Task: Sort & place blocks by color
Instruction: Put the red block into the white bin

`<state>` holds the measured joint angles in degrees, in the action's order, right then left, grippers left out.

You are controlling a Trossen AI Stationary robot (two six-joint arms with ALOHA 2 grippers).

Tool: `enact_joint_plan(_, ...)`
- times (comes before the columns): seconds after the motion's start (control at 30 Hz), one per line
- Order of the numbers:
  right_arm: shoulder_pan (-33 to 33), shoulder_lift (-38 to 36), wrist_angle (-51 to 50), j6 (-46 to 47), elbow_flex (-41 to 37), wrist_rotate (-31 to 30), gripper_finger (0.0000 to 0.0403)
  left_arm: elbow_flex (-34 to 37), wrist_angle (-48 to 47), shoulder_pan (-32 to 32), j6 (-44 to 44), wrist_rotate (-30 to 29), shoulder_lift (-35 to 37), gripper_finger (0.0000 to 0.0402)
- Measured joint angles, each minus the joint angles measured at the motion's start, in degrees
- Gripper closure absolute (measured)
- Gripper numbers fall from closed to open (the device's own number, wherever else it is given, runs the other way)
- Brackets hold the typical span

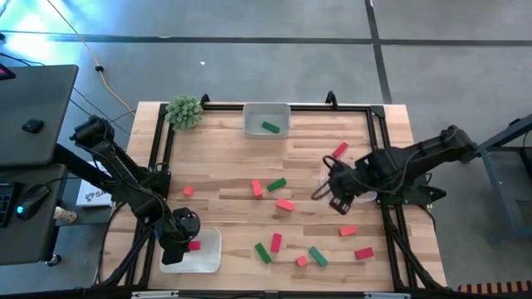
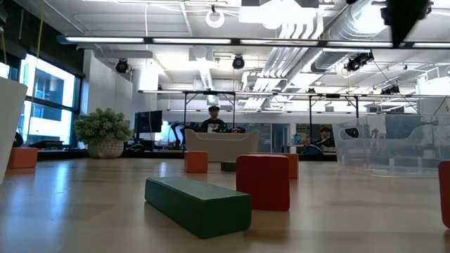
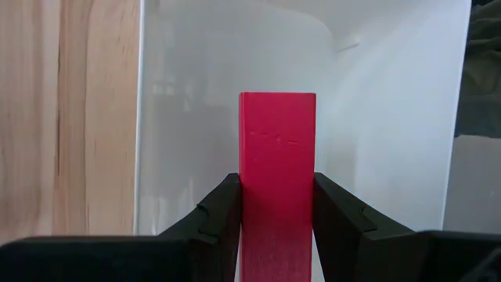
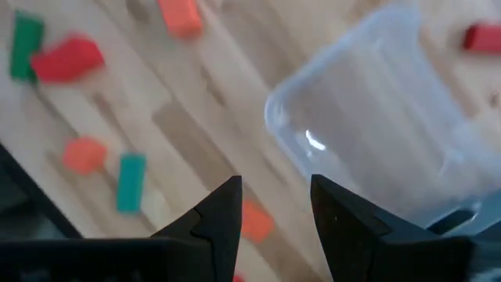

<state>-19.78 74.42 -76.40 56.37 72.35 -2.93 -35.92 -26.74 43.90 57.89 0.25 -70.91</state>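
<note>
My left gripper (image 1: 188,236) is at the table's near left corner, over a white tray (image 1: 209,259), and is shut on a red block (image 3: 277,157). My right gripper (image 1: 333,198) hovers open at the right side, beside a clear tray (image 4: 368,117), with nothing between its fingers. Loose blocks lie flat on the wood: red (image 1: 257,188), green (image 1: 277,184), coral (image 1: 285,204), green (image 1: 263,252), red (image 1: 363,253) and several more. One green block (image 1: 270,127) lies in a third tray (image 1: 266,110) at the far edge. My left gripper pinches the red block between its two fingers (image 3: 219,223), on the block's long side faces near one end (image 3: 277,235). The fingers come from above and lie along the block. Its free end (image 3: 277,102) points into the white tray (image 3: 391,117); whether it touches the floor I cannot tell.
A spiky green plant ball (image 1: 184,110) sits at the far left corner. A black frame (image 1: 162,149) runs along the table's edges. The low view shows a green block (image 2: 198,204) and a red block (image 2: 264,181) close to the camera. A person sits in the room behind.
</note>
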Motion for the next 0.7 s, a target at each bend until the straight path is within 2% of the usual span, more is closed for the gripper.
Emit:
enact_joint_plan(0.17,-4.79,-0.18,1.61,2.43,-5.18,2.6,0.026,-0.02,0.06,0.0,0.49,0.45,0.0,0.0302)
enact_joint_plan(0.47,-13.12,-0.16,10.64,3.68,-10.66,-0.08,0.026,-1.9,-1.47,0.04,-1.07,-0.92,-0.08,0.0302)
enact_joint_plan(0.7,-19.44,-0.08,14.19,3.72,-13.5,-0.26,0.026,-1.9,-2.8,-0.01,-1.05,-1.08,-3.24,0.0301)
